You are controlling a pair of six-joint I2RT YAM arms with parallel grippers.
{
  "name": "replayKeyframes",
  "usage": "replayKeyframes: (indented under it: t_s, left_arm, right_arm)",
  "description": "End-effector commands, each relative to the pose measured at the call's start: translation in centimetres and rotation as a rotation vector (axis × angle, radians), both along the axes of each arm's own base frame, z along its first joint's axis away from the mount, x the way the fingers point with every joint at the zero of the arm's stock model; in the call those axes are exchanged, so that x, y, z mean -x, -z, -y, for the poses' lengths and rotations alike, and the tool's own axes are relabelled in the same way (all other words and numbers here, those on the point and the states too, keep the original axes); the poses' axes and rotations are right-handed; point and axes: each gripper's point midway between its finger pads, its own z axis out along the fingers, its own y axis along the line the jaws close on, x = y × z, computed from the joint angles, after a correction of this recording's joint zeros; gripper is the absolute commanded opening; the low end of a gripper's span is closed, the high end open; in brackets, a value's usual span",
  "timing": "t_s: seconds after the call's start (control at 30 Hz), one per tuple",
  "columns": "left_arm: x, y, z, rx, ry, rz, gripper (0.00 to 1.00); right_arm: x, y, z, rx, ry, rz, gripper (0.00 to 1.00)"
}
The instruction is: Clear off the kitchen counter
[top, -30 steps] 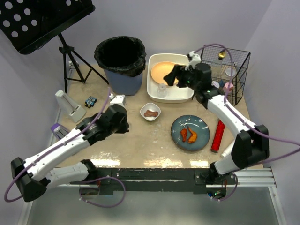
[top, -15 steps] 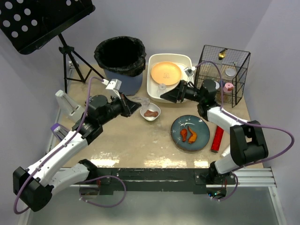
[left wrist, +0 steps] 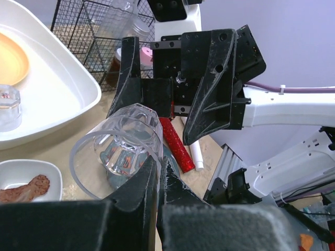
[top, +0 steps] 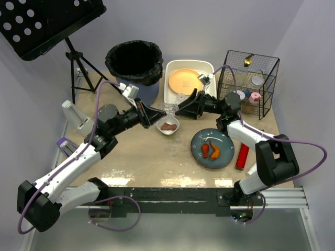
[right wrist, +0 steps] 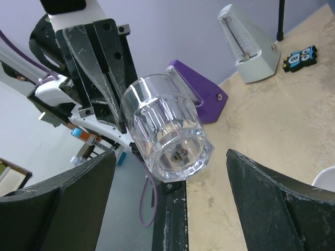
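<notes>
A clear faceted glass [top: 169, 110] hangs in the air above the beige kitchen counter [top: 152, 157], over a small white bowl [top: 168, 126] holding a piece of meat. My left gripper [top: 161, 113] is shut on the glass's rim [left wrist: 118, 141], one finger inside and one outside [left wrist: 158, 163]. My right gripper [top: 181, 109] faces it, open wide. The glass's base [right wrist: 170, 137] lies between the right fingers without touching them. The right gripper also shows in the left wrist view [left wrist: 172, 97].
A blue plate [top: 212, 148] with orange food and a red cylinder [top: 243, 151] lie at the right. A white tub [top: 168, 83] holds an orange plate [top: 184, 81] and a small glass [top: 180, 97]. A wire basket [top: 251, 78], bin [top: 135, 65] and metronome [top: 77, 117] stand around.
My left gripper has risen and swung right with the glass. My right gripper has left the tub and moved left to face the glass.
</notes>
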Motion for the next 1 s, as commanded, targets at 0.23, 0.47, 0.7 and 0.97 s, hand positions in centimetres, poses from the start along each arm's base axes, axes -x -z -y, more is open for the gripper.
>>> replayKeyframes:
  t_s: [0.23, 0.47, 0.7, 0.97]
  left_arm:
    - [0.9, -2.6, 0.8, 0.068, 0.080, 0.101, 0.00]
    - [0.9, -2.6, 1.1, 0.081, 0.096, 0.104, 0.00]
    - [1.0, -2.0, 1.3, 0.077, 0.116, 0.097, 0.00]
    - [1.2, -1.6, 1.4, 0.071, 0.128, 0.093, 0.00]
  right_arm:
    - [2.6, -2.1, 0.5, -0.110, -0.090, 0.042, 0.84]
    - [3.0, -2.3, 0.6, -0.121, -0.107, 0.039, 0.75]
    - [3.7, -3.0, 0.9, -0.167, -0.122, 0.039, 0.77]
    - [4.0, -2.8, 1.1, -0.207, -0.135, 0.024, 0.72]
